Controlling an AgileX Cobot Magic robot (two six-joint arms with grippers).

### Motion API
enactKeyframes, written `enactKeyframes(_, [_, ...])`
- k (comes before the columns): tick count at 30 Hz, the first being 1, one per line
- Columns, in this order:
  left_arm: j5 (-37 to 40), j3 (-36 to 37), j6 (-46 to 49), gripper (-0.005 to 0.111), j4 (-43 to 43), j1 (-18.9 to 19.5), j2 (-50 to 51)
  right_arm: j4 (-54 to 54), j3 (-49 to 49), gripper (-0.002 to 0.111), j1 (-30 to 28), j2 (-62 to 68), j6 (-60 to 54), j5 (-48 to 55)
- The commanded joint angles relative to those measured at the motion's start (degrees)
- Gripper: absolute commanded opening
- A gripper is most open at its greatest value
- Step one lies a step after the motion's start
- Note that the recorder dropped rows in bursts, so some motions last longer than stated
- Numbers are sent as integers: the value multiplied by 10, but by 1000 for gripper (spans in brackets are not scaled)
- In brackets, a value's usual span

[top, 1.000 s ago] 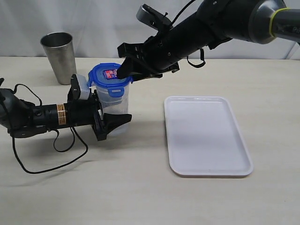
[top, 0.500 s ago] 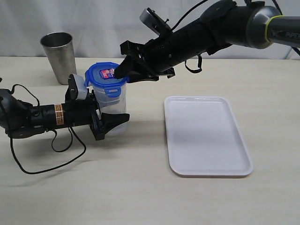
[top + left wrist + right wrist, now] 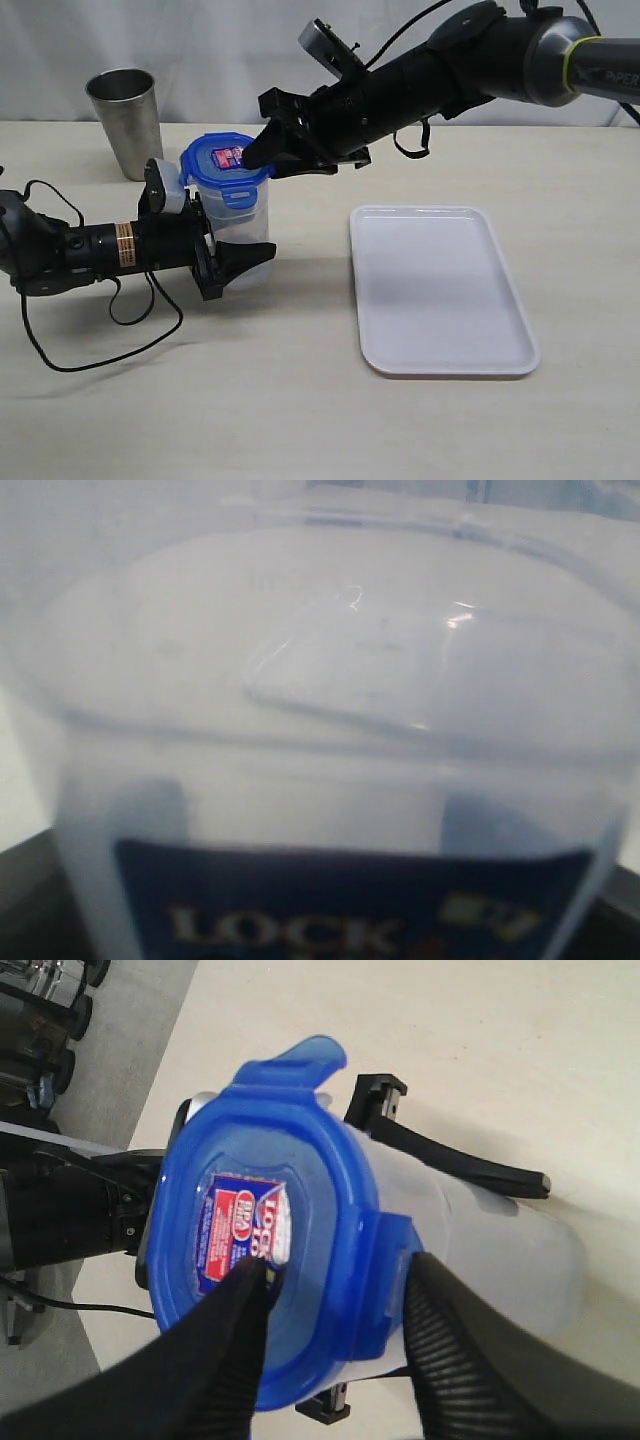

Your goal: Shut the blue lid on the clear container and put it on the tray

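A pale beige, matte tabletop (image 3: pixel 300 420) carries everything. The flat white rectangular plastic tray (image 3: pixel 440 288) with rounded corners lies on it, right of centre. Left of the tray stands the tall clear plastic container (image 3: pixel 243 238). Farther left of the tray and toward the back stands a tapered steel cup (image 3: pixel 127 122). A loose black cable (image 3: pixel 110 345) curls on the surface, well left of the tray.

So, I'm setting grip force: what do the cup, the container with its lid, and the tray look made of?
The cup looks like brushed steel: grey, dull sheen. The clear container seems to be see-through plastic, the table showing through its wall. The blue lid looks like glossy moulded plastic with hinged tabs. The tray appears to be smooth white plastic, though melamine is possible.
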Motion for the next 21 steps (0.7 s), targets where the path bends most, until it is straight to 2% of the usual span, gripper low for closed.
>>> enactKeyframes(1, [-3,-9,9,0,5,-21,-6,-79,27,23,45,53,-31,100])
enactKeyframes(8, [-3,-9,9,0,7,-21,-6,-100,23,23,41,50,-30,95])
enactKeyframes(14, [-3,-9,9,0,2,-21,-6,-155,-13,47,41,37,-6,90])
enactKeyframes(21, [-3,-9,9,0,1,-21,-6,-155,-58,56,41,27,1,94])
